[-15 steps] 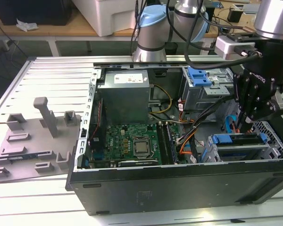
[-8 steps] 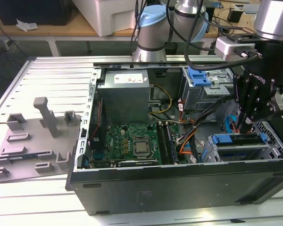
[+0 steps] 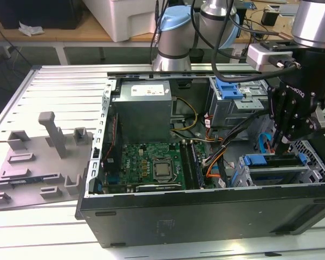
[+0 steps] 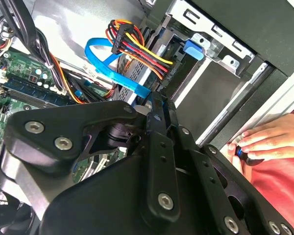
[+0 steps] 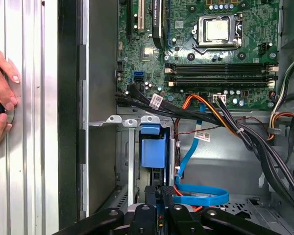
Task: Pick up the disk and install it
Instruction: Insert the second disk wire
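The disk (image 3: 271, 169) lies in the lower drive cage at the front right corner of the open computer case (image 3: 206, 216), and its blue rail (image 3: 260, 160) faces up. In the first wrist view the blue end of the disk (image 5: 153, 152) sits in the cage slot just beyond my fingertips. My gripper (image 3: 282, 145) hangs right over the disk with its fingers pressed together and nothing between them. In both wrist views the gripper (image 5: 159, 193) (image 4: 156, 100) is slim and shut, beside a flat blue data cable (image 4: 108, 66).
A grey power-supply box (image 3: 143, 108), the green motherboard (image 3: 151, 162) and a second cage with a blue bracket (image 3: 230, 89) are inside the case. Cable bundles (image 5: 235, 127) cross beside the cage. A grey fixture (image 3: 38, 157) lies at the exterior view's left. A person's hand (image 5: 0, 98) rests on the table by the case.
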